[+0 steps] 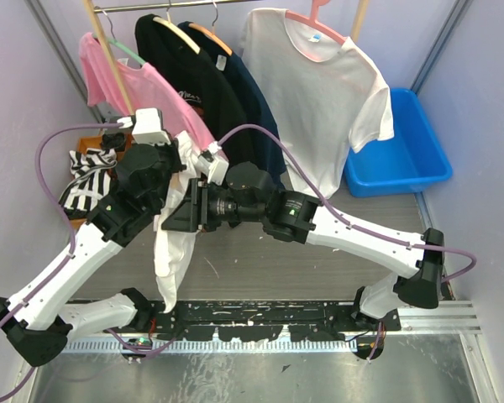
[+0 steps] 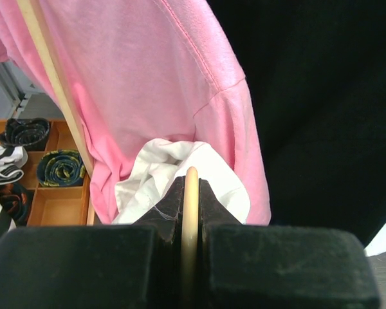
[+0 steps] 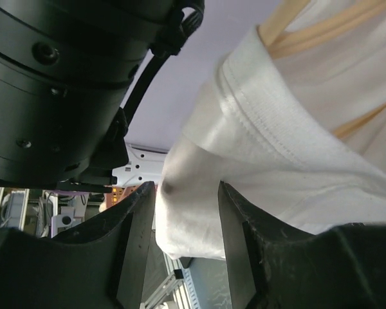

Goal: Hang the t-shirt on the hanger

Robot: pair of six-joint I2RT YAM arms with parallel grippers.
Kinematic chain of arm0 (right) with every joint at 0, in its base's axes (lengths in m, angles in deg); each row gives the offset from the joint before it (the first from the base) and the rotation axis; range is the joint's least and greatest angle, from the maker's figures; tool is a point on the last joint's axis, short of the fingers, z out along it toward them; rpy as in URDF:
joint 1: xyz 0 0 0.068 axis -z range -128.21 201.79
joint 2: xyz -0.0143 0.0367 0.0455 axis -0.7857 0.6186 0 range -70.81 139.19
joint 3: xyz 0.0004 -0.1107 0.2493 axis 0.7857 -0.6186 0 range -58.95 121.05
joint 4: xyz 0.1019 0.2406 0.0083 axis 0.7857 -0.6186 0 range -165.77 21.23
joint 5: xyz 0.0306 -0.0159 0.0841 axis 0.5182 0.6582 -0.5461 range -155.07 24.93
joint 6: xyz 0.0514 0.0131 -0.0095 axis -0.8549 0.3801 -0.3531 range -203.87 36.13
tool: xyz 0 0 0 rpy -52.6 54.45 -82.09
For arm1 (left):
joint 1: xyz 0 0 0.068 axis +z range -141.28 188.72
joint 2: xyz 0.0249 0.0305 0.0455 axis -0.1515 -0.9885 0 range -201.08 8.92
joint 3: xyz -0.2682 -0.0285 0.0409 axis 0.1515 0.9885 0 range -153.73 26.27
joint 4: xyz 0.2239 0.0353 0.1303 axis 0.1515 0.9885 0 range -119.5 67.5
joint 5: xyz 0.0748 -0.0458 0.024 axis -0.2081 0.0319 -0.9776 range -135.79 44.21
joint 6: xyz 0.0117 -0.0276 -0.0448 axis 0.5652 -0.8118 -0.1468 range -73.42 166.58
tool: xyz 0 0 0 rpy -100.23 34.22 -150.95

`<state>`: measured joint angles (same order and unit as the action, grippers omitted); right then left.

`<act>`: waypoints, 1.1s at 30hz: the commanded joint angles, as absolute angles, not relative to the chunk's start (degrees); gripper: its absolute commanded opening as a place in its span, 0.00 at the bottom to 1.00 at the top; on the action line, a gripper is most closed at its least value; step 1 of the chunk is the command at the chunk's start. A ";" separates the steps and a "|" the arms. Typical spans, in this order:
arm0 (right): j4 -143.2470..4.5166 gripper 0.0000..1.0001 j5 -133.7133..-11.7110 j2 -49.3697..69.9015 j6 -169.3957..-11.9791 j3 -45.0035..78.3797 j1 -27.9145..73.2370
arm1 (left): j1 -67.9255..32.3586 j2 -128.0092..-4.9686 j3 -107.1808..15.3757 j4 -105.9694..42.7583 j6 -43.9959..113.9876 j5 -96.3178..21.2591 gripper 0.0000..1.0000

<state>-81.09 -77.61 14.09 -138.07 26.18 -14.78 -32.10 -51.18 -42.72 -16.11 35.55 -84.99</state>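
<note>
We are holding the hanger (image 2: pixel 190 225) clamped in the jaws of the left gripper (image 2: pixel 190 187) and have the t-shirt (image 3: pixel 276 148) between the part-open jaws of the right gripper (image 3: pixel 188 193). The t-shirt is hanging above the desk (image 1: pixel 319 260), with the hanger partly inside it.

Most of hanger (image 2: pixel 190 225) buried in t-shirt (image 2: pixel 157 170); strip shows at left end effector (image 2: pixel 191 190); t-shirt top behind arms (image 1: pixel 143 185).

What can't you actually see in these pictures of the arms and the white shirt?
- The hanger: in the top view both arms cover it; the left wrist view shows only a strip clamped in the left gripper.
- The t-shirt: in the top view the arms hide its upper part.
- The right gripper: in the right wrist view cloth fills its gap, so its grip is unclear.
</note>
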 commanded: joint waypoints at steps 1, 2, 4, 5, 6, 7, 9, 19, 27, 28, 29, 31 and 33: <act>-75.67 0.50 -77.14 14.00 -138.97 29.43 -15.18 | -32.36 -49.59 -45.29 -17.21 34.30 -84.20 0.00; -75.48 0.50 -77.18 14.31 -139.17 29.61 -15.18 | -32.36 -49.59 -45.21 -17.18 34.11 -84.24 0.00; -74.19 0.50 -77.59 14.96 -139.96 29.74 -15.34 | -32.37 -49.53 -45.13 -17.10 33.71 -84.32 0.00; -73.07 0.50 -77.75 15.23 -140.42 29.61 -15.42 | -32.38 -49.43 -45.07 -17.15 33.54 -84.43 0.00; -72.19 0.50 -77.92 15.63 -140.92 29.46 -15.57 | -32.36 -49.35 -44.95 -17.07 33.34 -84.55 0.00; -71.48 0.50 -77.95 15.93 -141.41 29.39 -15.73 | -32.36 -49.23 -44.87 -16.97 33.01 -84.66 0.00; -70.88 0.50 -77.83 16.55 -142.06 29.32 -16.01 | -32.34 -48.89 -44.82 -17.08 32.65 -84.76 0.00; -70.60 0.29 -76.53 18.72 -143.20 30.37 -16.57 | -32.35 -48.95 -47.52 -12.62 29.28 -83.81 0.00; -70.92 0.04 -78.26 17.72 -142.68 29.43 -16.76 | -32.41 -48.26 -50.29 -7.98 27.34 -83.33 0.00; -70.86 0.02 -78.58 17.52 -142.77 29.15 -16.77 | -32.35 -48.19 -50.43 -7.71 27.32 -83.28 0.01; -70.61 0.01 -78.91 16.89 -142.88 28.53 -16.79 | -32.33 -48.01 -50.60 -7.44 27.33 -83.16 0.02; -70.16 0.01 -79.40 15.69 -143.24 27.18 -16.85 | -32.39 -47.83 -50.87 -7.03 27.33 -82.89 0.05; -69.44 0.01 -80.37 14.45 -143.59 25.53 -16.85 | -32.38 -47.51 -50.89 -7.00 27.33 -82.37 0.10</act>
<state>-72.15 -78.94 18.66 -144.65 27.20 -16.85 -32.10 -49.41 -47.38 -7.44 28.66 -84.51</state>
